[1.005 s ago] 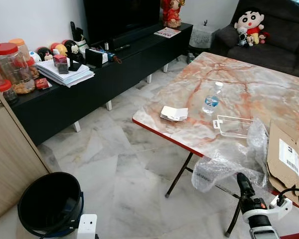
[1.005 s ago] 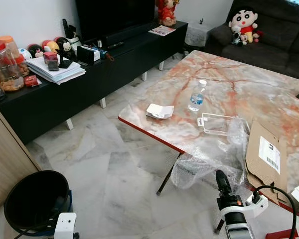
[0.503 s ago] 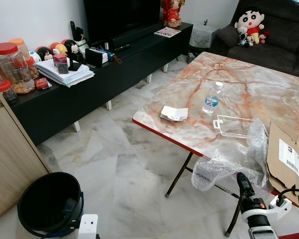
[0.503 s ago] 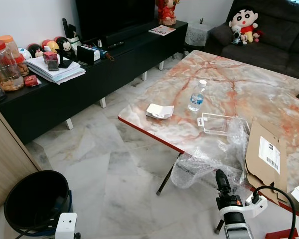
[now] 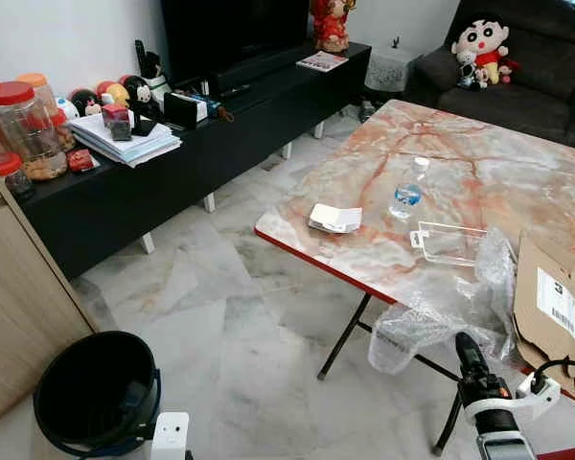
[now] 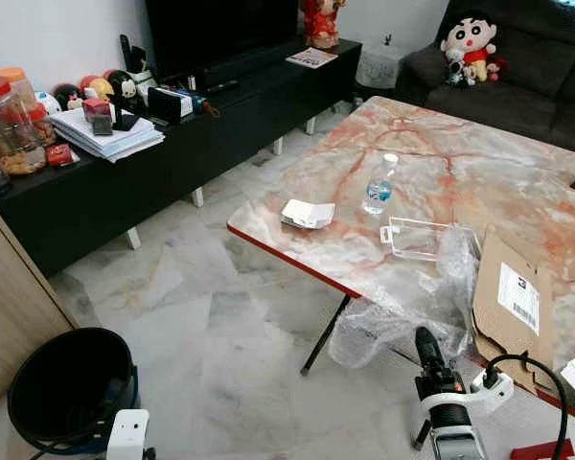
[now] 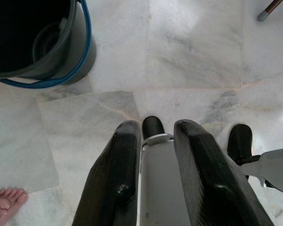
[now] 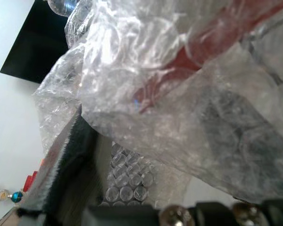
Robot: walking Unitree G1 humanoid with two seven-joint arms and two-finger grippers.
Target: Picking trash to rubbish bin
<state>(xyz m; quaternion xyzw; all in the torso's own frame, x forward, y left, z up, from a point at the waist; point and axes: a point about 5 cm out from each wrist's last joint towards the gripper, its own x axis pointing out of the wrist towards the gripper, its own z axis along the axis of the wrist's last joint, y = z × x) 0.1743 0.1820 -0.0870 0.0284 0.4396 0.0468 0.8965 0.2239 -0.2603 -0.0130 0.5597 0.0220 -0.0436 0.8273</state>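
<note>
while the crumpled sheet of clear bubble wrap (image 5: 441, 311) hangs over the near edge of the pink marble-patterned table (image 5: 479, 182), the right gripper (image 5: 467, 356) sits just under it; whether its fingers have closed on the wrap i cannot tell. the round black rubbish bin (image 5: 94, 393) lies well apart, so nothing is binned yet. the left gripper (image 7: 153, 181), fingers narrowly parted and empty, hangs idle. the cardboard's (image 5: 546, 307) label is unreadable.

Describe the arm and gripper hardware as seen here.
Right gripper: black jaws on a black wrist with small red marks, silver forearm below, white bracket and black cable looping beside it. Left gripper: two thick, rounded matte-black fingers with a gap between them.
</note>
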